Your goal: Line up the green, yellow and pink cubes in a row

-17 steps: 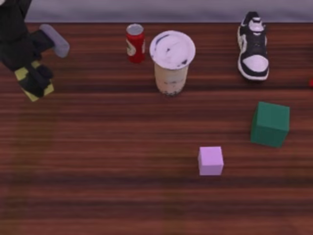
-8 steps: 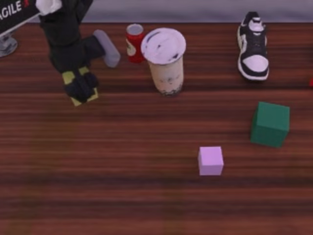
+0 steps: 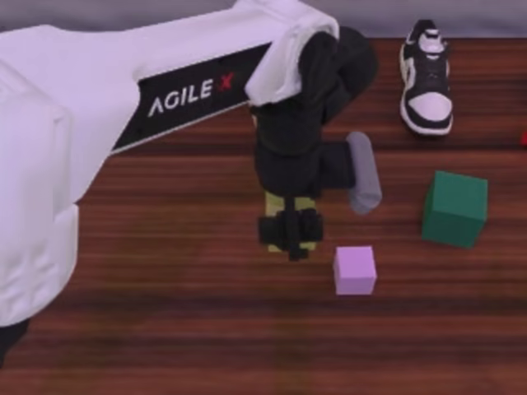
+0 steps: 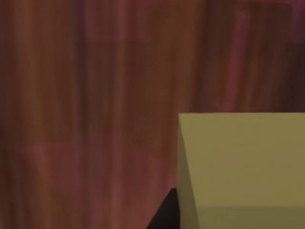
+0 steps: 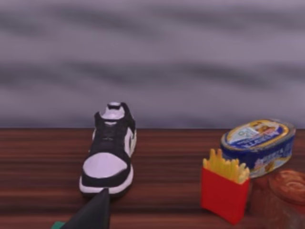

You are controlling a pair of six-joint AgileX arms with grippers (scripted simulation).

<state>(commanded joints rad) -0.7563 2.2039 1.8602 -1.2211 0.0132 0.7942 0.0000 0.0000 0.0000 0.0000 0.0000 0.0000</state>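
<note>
Top view: the left arm [image 3: 123, 107] reaches across the table [image 3: 165, 329] from the left, its gripper [image 3: 289, 233] clenched on the yellow cube [image 3: 290, 207], of which only slivers show beneath the black fingers. This gripper sits just left of the pink cube [image 3: 355, 270], which rests flat on the wood near the middle of the table. The green cube [image 3: 454, 208] stands to the right of both, well apart from the pink one and slightly farther back. A black-and-white shoe [image 3: 426, 76] lies at the back right edge. In the left wrist view the yellow cube [image 4: 240, 167] fills the near corner, with the blurred table [image 4: 95, 95] beyond it. The right arm itself is out of sight in the top view; its wrist view shows one dark fingertip [image 5: 93, 212] only, so whether that gripper is released or clenched cannot be told. Beyond the fingertip are the shoe [image 5: 108, 155], a red carton of fries [image 5: 224, 191] and a blue tin [image 5: 257, 143] near it.
</note>
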